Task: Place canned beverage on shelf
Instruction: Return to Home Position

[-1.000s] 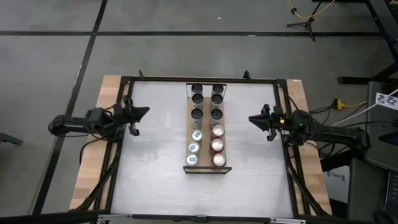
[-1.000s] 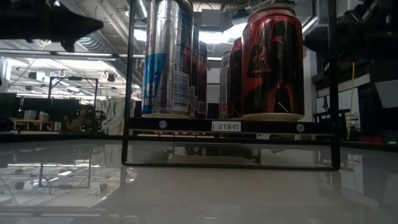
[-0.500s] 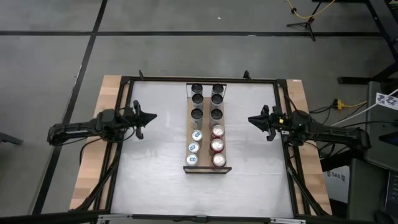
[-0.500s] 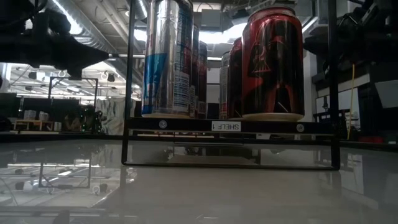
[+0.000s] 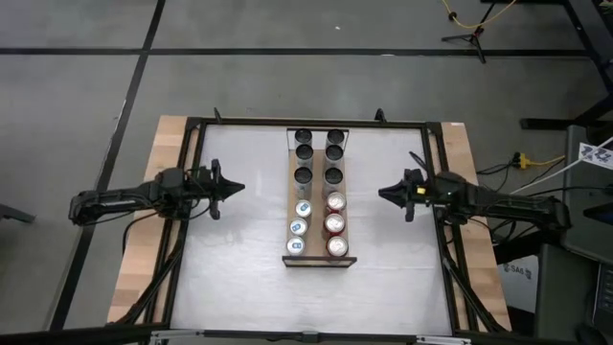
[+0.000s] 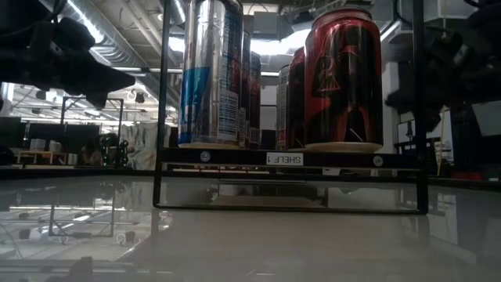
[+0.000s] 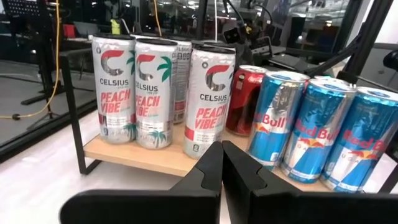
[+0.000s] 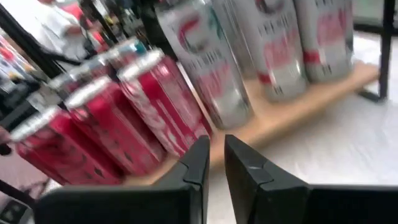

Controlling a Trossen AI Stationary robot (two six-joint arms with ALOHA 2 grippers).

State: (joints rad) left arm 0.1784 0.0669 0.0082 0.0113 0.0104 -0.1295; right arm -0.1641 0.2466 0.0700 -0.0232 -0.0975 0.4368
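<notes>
- Since a second ago, your left tool (image 5: 234,189) has swung in from the left rim of the counter (image 5: 239,273) toward the middle. The right tool (image 5: 382,193) has come down and turned.
- You now have both tools above the counter on opposite sides of the shelf (image 5: 318,247), each pointing at it and well apart from it.
- Your left tool is clenched: its wrist view shows the two dark fingers (image 7: 208,168) pressed together with nothing between them.
- Your right tool's fingers (image 8: 198,163) stand close together with only a narrow slit between them, and they grip nothing.
- The shelf lies lengthwise down the centre of the counter, its dark lip at the near short end. The low view shows a "SHELF 1" label on the front rail.
- You can see six white-and-pink cans (image 7: 152,93) upright in two rows at the far end of the plank.
- Three blue cans (image 5: 300,228) fill the near part of the left row.
- Three red cans (image 5: 335,224) stand beside them in the right row.
</notes>
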